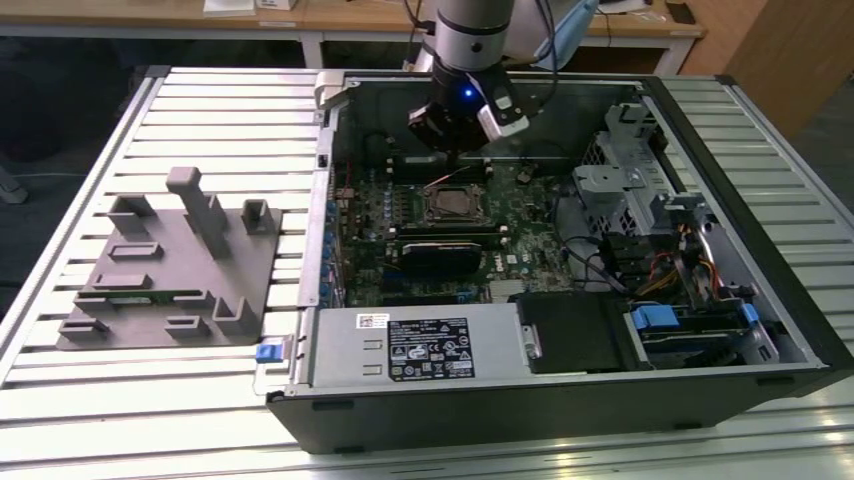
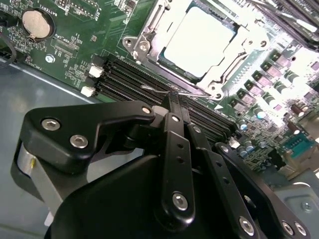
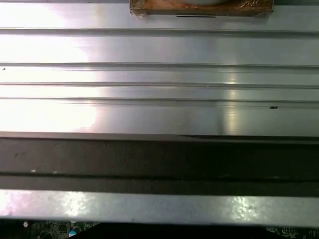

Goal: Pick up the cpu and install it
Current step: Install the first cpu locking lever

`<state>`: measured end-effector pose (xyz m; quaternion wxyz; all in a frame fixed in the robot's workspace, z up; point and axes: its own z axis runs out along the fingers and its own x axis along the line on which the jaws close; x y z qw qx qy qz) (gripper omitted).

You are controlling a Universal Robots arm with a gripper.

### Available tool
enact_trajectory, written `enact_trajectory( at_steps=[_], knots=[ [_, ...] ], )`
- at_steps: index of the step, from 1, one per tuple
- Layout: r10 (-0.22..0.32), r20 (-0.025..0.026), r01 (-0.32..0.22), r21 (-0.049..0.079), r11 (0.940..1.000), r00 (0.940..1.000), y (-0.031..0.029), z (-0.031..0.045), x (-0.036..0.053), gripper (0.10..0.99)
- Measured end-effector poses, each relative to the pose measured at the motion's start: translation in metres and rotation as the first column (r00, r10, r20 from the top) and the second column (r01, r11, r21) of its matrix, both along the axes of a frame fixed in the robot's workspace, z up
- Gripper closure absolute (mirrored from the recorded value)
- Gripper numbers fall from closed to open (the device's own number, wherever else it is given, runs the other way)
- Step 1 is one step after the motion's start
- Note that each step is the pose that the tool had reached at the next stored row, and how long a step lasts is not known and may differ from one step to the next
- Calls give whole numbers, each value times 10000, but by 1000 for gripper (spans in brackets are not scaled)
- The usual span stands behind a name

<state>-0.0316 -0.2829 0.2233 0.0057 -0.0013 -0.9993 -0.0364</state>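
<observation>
My hand (image 2: 174, 102) hangs inside the open computer case (image 1: 694, 130), just over the motherboard (image 1: 534, 230), and in the second wrist view its two black fingers (image 2: 175, 144) are pressed together with nothing between them. The cpu (image 2: 198, 42) already lies in its socket (image 2: 149, 35), its silvery top flat and square within the metal frame; in the exterior view the same socket (image 1: 451, 205) sits just in front of my hand (image 1: 454, 135). My fingertips stand right at the thin wire of the retention lever (image 2: 164, 90), which runs beside the memory slots (image 2: 124, 79), so I judge the work in hand is locking the chip down rather than carrying it. To do that well I would keep my tips on the lever alone, clear of the slots and the small capacitors (image 2: 259, 112) nearby, push slowly along its natural swing, and never bear down on the chip's top. I cannot tell whether the load plate is fully shut. The grey parts holder (image 1: 174, 270) on the slatted desk (image 1: 80, 130) stands well apart from the case.
</observation>
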Motion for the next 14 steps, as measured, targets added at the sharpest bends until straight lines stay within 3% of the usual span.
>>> enact_trajectory(
  at_steps=[14],
  knots=[
    [-2, -2, 2, -2, 10000, 10000, 1, -55, 133, 969]
  ],
)
